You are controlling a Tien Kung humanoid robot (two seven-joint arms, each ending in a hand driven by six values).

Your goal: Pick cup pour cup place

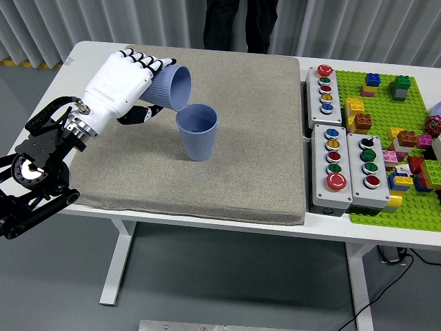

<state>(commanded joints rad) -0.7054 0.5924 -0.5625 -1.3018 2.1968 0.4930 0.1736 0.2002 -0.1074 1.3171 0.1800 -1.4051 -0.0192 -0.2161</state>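
My left hand (141,86), white with black fingertips, is shut on a blue ribbed cup (171,87). That cup lies on its side in the air, its mouth facing right, just above and left of a second blue cup (197,132). The second cup stands upright on the grey mat (241,158), mouth open upward. The held cup's rim sits a little above the standing cup's rim, not touching it. My right hand is out of the picture.
Two grey button boxes (344,165) and a smaller one (324,93) sit right of the mat. A green baseplate (406,200) with several bricks fills the far right. A person's dark legs (238,24) stand at the far side.
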